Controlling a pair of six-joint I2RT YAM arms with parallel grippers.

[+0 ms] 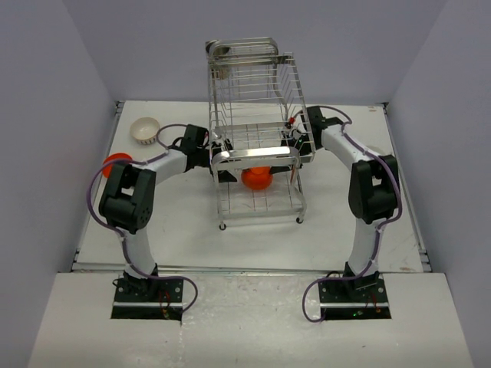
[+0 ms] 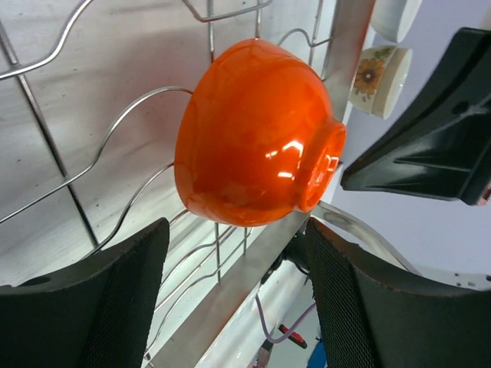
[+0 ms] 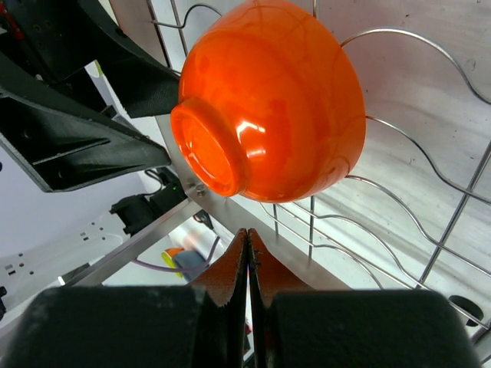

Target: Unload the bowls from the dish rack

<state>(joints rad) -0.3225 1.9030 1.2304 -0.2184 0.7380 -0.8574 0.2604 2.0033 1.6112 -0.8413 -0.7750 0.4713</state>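
A glossy orange bowl point(image 1: 256, 178) lies on its side in the lower tier of the chrome dish rack point(image 1: 257, 84). My left gripper point(image 2: 238, 295) is open at the rack's left side. The orange bowl point(image 2: 257, 134) rests on the wires just past its fingertips, touching neither finger. From the rack's right side my right gripper point(image 3: 248, 253) points at the same bowl point(image 3: 276, 100), shut and empty, just short of it. On the table to the left are a white bowl point(image 1: 144, 130) and a second orange bowl point(image 1: 116, 162), partly hidden by my left arm.
A floral cup point(image 2: 380, 77) and a white one point(image 2: 395, 15) show beyond the rack's flat front bar point(image 2: 253, 276). The two grippers face each other across the lower tier, close together. Walls enclose the table on three sides.
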